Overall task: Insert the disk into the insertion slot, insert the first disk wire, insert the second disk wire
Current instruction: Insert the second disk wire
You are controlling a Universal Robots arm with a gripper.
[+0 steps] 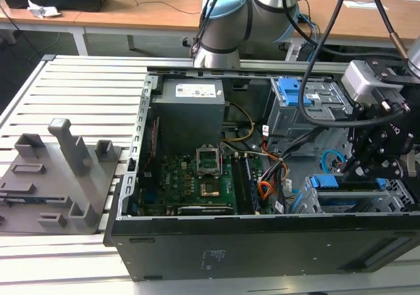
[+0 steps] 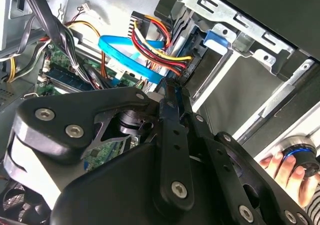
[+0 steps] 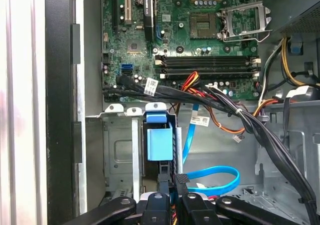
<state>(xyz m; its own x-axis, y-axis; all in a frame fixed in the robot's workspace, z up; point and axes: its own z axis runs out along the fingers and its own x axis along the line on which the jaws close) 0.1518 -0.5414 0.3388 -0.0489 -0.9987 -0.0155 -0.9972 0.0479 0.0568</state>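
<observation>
Inside the open computer case [image 1: 262, 229], the end effector [image 3: 172, 187], pressed together at the disk's [image 1: 348, 182] rear connector, risks snagging the second disk wire [image 3: 212, 177].

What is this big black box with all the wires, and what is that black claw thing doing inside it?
The box is an open computer case lying on its side on a metal table. The claw is the gripper of a robot arm.

One picture is taken from outside and looks down at everything. The other two come from cameras riding on the arm, so they look deep into the case.

Inside you see the green circuit board, bundles of wires, and a looping light-blue cable. The gripper is down by the disk in its blue frame, which sits in a grey metal slot. It seems to be holding something small.
</observation>
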